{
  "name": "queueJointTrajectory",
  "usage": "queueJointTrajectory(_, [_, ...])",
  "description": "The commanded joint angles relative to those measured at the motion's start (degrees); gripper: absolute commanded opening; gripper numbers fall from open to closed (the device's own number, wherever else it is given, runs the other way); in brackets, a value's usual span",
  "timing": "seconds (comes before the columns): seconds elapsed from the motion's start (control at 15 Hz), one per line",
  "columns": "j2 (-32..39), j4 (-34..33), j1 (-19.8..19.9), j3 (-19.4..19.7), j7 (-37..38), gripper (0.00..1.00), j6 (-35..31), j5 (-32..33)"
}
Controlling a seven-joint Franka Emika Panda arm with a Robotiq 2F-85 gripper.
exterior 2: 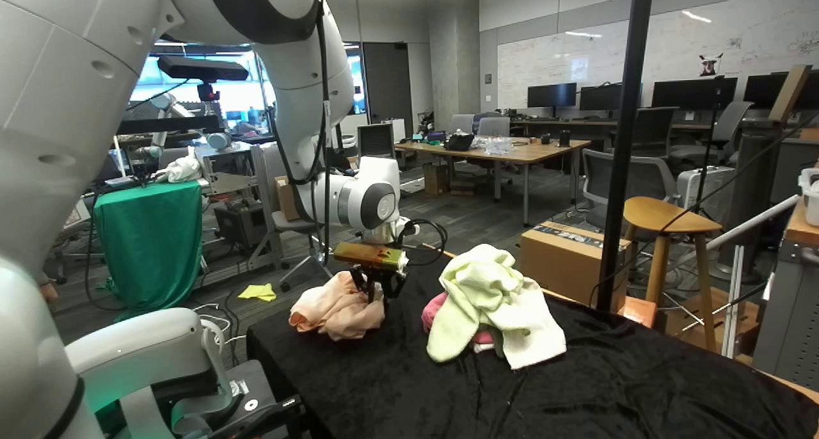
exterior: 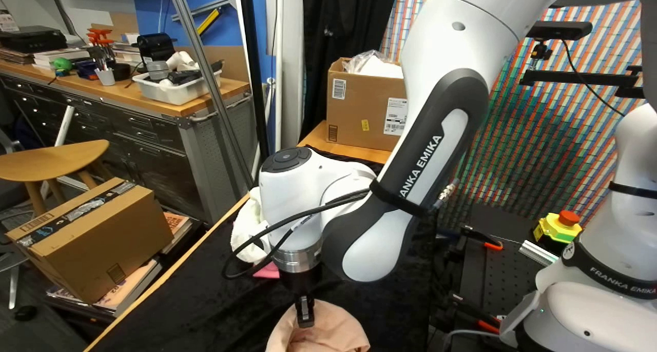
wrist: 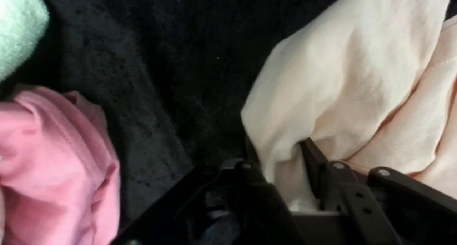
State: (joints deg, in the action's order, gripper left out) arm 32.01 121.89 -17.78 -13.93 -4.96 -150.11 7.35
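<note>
A white arm [exterior 2: 64, 119] overhangs black cloth [exterior 2: 614, 375] bearing peach fabric [exterior 2: 336, 308], whiteboard [exterior 2: 665, 52] beyond.

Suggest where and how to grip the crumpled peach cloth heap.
On the peach cloth, likely the narrow edge fold facing the crumpled pink cloth, from above, one finger each side: it fits between the jaws of the black gripper; the rest spreads wider.

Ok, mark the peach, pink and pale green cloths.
Peach cloth [exterior 2: 336, 310]: in an exterior view, crumpled middle.
Pink cloth [wrist: 59, 168]: wrist view, middle of the visible part.
Pale green cloth [exterior 2: 484, 296]: in an exterior view, central folds.
</note>
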Motion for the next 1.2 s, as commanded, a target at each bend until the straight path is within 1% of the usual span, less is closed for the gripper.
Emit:
queueJointTrajectory(0.0, [-2.2,1.1,2.1,-1.4,-1.4,0.05,-0.7,-2.1])
queueJointTrajectory(0.2, [-4.8,2.2,4.3,-2.5,-2.8,0.01,-0.7,-3.9])
queueJointTrajectory(0.33, [-7.6,3.2,6.0,-3.3,-4.6,0.04,-0.6,-5.3])
queueJointTrajectory(0.6, [-12.8,4.4,9.2,-4.6,-8.2,0.04,-1.5,-8.9])
queueJointTrajectory(0.8, [-17.1,4.5,11.7,-5.3,-11.7,0.04,-1.6,-13.4])
queueJointTrajectory(0.93, [-19.4,3.9,12.6,-4.8,-13.3,0.04,-1.7,-16.0])
queueJointTrajectory(1.13, [-22.3,3.0,12.7,-2.7,-12.5,0.04,-3.0,-16.6])
